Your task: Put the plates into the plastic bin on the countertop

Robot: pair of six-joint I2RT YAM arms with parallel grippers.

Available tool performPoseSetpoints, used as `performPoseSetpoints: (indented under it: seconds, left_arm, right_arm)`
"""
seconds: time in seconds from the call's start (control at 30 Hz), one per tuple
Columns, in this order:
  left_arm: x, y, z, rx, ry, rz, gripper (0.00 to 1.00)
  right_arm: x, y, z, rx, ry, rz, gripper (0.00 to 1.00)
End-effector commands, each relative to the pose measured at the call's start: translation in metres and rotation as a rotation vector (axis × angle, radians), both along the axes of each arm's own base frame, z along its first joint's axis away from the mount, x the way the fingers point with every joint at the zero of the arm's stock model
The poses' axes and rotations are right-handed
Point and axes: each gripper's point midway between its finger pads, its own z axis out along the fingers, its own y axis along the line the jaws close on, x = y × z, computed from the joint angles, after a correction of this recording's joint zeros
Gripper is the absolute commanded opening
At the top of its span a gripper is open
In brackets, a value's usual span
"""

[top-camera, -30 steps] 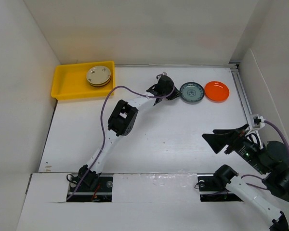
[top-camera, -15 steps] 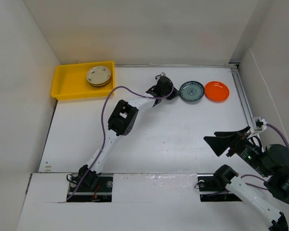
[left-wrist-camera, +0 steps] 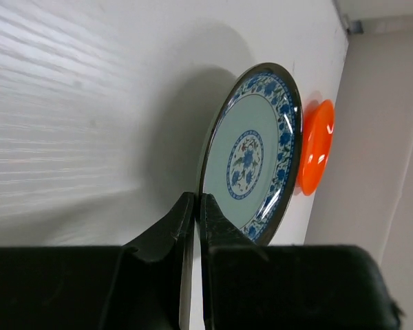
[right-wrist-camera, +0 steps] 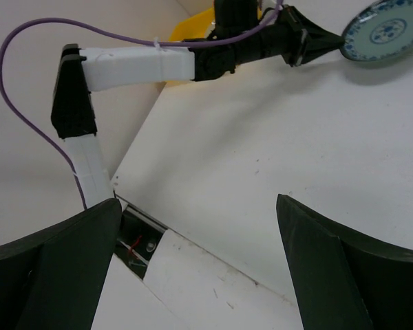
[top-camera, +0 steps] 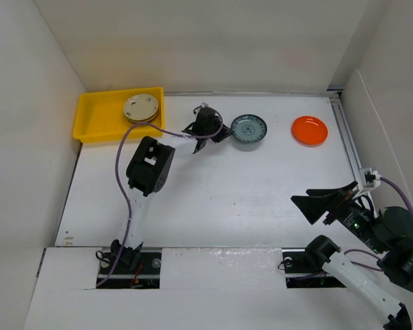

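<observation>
My left gripper [top-camera: 224, 133] is shut on the rim of the teal-patterned plate [top-camera: 249, 130] and holds it above the white countertop [top-camera: 261, 185] at the back. In the left wrist view the plate [left-wrist-camera: 251, 155] shows its patterned face at a tilt, its rim between my closed fingers [left-wrist-camera: 182, 216]. An orange plate [top-camera: 310, 130] lies on the counter to the right; it also shows in the left wrist view [left-wrist-camera: 315, 148]. The yellow plastic bin [top-camera: 100, 118] sits at the back left with a stack of plates [top-camera: 140, 108], cream on top. My right gripper [top-camera: 310, 203] is open and empty near the front right.
White walls enclose the countertop on the left, back and right. The left arm [top-camera: 146, 168] and its purple cable stretch across the left-centre of the counter. In the right wrist view the left arm [right-wrist-camera: 144, 65] and the held plate [right-wrist-camera: 382, 31] show.
My left gripper closed on the teal-patterned plate, lifted it and carried it left, away from the orange plate, toward the bin. The right arm has stayed nearly still.
</observation>
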Motion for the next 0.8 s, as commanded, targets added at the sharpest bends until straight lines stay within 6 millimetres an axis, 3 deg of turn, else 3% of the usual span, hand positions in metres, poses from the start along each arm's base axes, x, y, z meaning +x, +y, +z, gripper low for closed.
performPoseSetpoints:
  seconds: [0.0, 0.03, 0.13, 0.17, 0.27, 0.3, 0.47, 0.5, 0.53, 0.6, 0.63, 0.7, 0.77]
  left_arm:
    - [0.024, 0.033, 0.114, -0.117, -0.225, 0.056, 0.00]
    - [0.023, 0.044, 0.132, -0.109, -0.248, 0.063, 0.00]
    - [0.034, 0.093, 0.150, -0.054, -0.245, 0.152, 0.00]
    - [0.045, 0.122, 0.153, -0.030, -0.243, 0.210, 0.00]
    - [0.045, 0.177, 0.152, 0.031, -0.172, 0.320, 0.00]
    - [0.052, 0.212, 0.149, 0.059, -0.152, 0.398, 0.00]
    - [0.050, 0.303, 0.152, 0.092, -0.105, 0.559, 0.00]
    - [0.048, 0.317, 0.152, 0.098, -0.091, 0.584, 0.00]
    - [0.048, 0.345, 0.156, 0.100, -0.090, 0.634, 0.00]
    - [0.044, 0.373, 0.150, 0.121, -0.051, 0.678, 0.00]
    - [0.044, 0.398, 0.150, 0.126, -0.037, 0.723, 0.00]
    - [0.049, 0.417, 0.156, 0.118, -0.050, 0.739, 0.00]
    - [0.053, 0.438, 0.145, 0.133, -0.019, 0.769, 0.00]
  right_arm:
    - [0.000, -0.002, 0.003, 0.002, -0.018, -0.006, 1.00]
    - [0.000, -0.002, 0.003, 0.002, -0.018, -0.006, 1.00]
    - [0.001, -0.001, -0.001, -0.003, -0.011, -0.006, 1.00]
    - [0.001, -0.001, -0.001, -0.003, -0.011, -0.006, 1.00]
    - [0.004, 0.002, -0.003, 0.006, -0.008, -0.006, 1.00]
    - [0.004, 0.002, -0.003, 0.006, -0.008, -0.006, 1.00]
    - [0.025, 0.010, -0.002, 0.006, -0.011, -0.041, 1.00]
    - [0.034, 0.017, -0.008, -0.011, 0.012, -0.041, 1.00]
    - [0.040, 0.021, -0.005, -0.009, 0.008, -0.041, 1.00]
    - [0.050, 0.039, 0.001, -0.003, -0.010, 0.006, 1.00]
    - [0.062, 0.052, -0.007, -0.030, 0.028, 0.025, 1.00]
    - [0.071, 0.067, 0.001, -0.013, 0.009, 0.065, 1.00]
    - [0.086, 0.075, 0.002, -0.012, 0.008, 0.056, 1.00]
